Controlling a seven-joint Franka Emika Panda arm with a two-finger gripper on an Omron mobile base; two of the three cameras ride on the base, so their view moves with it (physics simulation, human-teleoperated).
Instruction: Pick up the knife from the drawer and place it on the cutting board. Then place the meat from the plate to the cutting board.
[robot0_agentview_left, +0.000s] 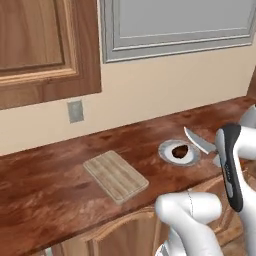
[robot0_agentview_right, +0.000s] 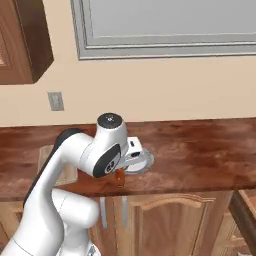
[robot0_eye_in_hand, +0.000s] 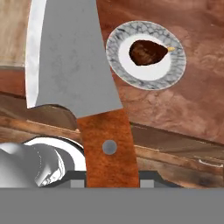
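My gripper (robot0_eye_in_hand: 111, 181) is shut on the brown-orange handle of the knife (robot0_eye_in_hand: 70, 57). Its wide silver-grey blade points away from the hand. In the left base view the blade (robot0_agentview_left: 199, 141) hangs in the air just right of the plate (robot0_agentview_left: 167, 154), above the counter. The meat (robot0_agentview_left: 179, 150), a dark brown lump, lies in the plate's white centre, and it also shows on the plate (robot0_eye_in_hand: 114, 50) as the meat (robot0_eye_in_hand: 148, 51) from the hand. The pale cutting board (robot0_agentview_left: 116, 176) lies bare on the counter left of the plate. A corner of the drawer (robot0_agentview_right: 245, 205) juts out at lower right.
The reddish-brown counter (robot0_agentview_left: 45, 175) runs along a beige wall with a grey outlet (robot0_agentview_left: 75, 111). A wooden wall cabinet (robot0_agentview_left: 40, 45) and a grey-framed window (robot0_agentview_left: 175, 25) hang above. Arched cabinet doors (robot0_agentview_right: 165, 225) stand below the counter's front edge.
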